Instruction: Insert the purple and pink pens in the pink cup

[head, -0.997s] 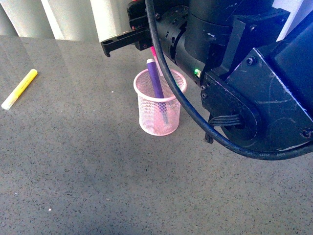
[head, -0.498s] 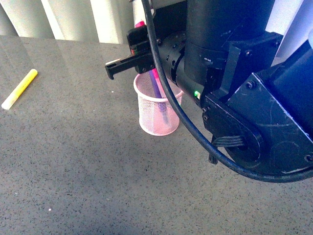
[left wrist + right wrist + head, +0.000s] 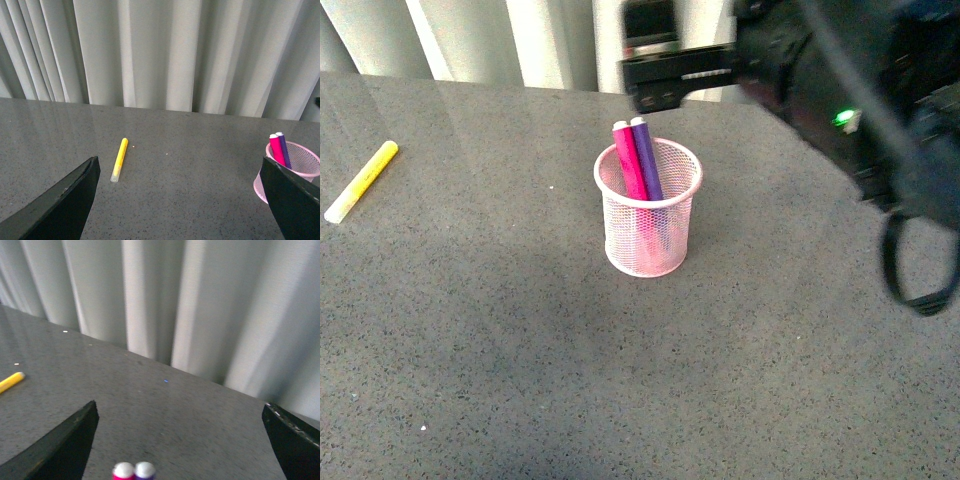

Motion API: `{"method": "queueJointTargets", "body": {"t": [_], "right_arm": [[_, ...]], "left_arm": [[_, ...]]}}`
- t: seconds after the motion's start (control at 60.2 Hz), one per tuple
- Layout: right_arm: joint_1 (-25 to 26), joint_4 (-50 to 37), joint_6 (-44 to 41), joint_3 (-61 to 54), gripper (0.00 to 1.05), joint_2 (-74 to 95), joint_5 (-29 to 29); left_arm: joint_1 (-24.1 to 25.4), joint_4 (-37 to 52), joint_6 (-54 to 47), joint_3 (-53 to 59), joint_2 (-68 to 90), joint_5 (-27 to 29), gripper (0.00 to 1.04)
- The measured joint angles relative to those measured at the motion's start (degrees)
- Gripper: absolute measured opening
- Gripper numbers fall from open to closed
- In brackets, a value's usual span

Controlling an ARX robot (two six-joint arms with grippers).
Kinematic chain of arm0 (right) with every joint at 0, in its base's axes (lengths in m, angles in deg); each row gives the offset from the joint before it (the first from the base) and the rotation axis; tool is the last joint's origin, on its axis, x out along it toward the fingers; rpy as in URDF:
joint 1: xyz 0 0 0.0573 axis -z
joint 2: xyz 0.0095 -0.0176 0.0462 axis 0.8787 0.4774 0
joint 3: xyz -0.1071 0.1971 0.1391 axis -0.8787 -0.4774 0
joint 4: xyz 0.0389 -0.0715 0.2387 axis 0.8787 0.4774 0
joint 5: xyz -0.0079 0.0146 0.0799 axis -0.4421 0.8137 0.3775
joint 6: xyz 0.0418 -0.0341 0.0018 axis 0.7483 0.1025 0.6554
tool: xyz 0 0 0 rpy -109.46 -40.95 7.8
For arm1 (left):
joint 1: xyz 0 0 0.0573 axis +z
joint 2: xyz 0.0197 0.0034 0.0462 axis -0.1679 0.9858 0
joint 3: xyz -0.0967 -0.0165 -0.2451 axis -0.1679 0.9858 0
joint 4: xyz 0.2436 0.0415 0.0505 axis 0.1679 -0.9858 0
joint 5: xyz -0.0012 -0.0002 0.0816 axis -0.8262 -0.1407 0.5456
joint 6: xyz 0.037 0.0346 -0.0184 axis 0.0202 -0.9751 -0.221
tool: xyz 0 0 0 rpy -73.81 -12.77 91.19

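The pink cup (image 3: 648, 222) stands upright mid-table. The pink pen (image 3: 629, 162) and the purple pen (image 3: 646, 160) stand side by side inside it, leaning left, tops above the rim. My right gripper (image 3: 665, 82) is open and empty, raised above and behind the cup. In the right wrist view its fingers are wide apart and the two pen tops (image 3: 134, 471) show low between them. In the left wrist view the left gripper (image 3: 182, 200) is open and empty over bare table, with the cup (image 3: 292, 172) and both pens beside its finger (image 3: 292, 200).
A yellow marker (image 3: 360, 181) lies on the grey table at the far left; it also shows in the left wrist view (image 3: 119, 159). Pale curtains (image 3: 160, 50) hang behind the table's far edge. The right arm's dark body (image 3: 880, 110) fills the upper right.
The right gripper came down over the cup with the pink pen, let it go, then rose and pulled back to the right. The pink pen now stands in the cup beside the purple one.
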Motion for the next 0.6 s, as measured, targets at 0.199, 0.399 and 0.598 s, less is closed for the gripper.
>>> {"method": "queueJointTargets", "body": {"t": [0.199,0.399,0.598], "right_arm": [[5.11,14.32,5.31,-3.61,0.98,-10.38,-4.17],[6.21,-9.7,1.33,-13.31,0.75,-9.25,-2.84],[13.64,-15.04,-0.02,-27.76,0.3,-22.29,2.12]], "left_arm": [[0.0,0.0,0.0,0.0,0.0,-0.02,0.98],[0.0,0.0,0.0,0.0,0.0,0.2,0.98],[0.0,0.0,0.0,0.0,0.0,-0.02,0.98]]}}
